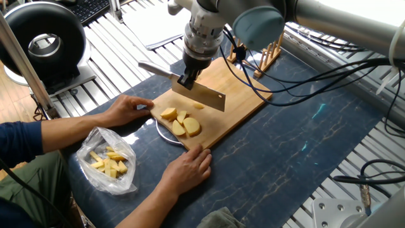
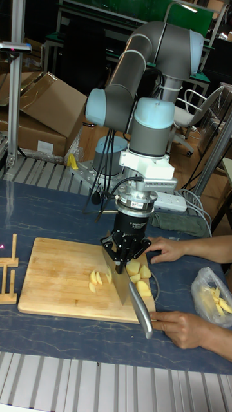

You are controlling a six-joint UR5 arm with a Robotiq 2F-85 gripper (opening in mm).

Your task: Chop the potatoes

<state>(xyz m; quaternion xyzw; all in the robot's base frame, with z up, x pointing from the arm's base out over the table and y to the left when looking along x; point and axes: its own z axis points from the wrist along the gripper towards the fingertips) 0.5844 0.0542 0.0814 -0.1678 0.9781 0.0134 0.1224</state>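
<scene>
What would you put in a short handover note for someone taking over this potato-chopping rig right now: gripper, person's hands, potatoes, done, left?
Gripper: shut on the cleaver, blade raised above the cutting board.
Person's hands: one at the board's near corner, the other at its front edge, both close to the blade's path.
Potatoes: a cluster of chunks at the board's near end, with small slices apart from them.
Done: some pieces are already cut.
Left: the larger chunks look unchopped. Probably best to check the hands before lowering.
The bag holds other yellow pieces, off the board.
</scene>
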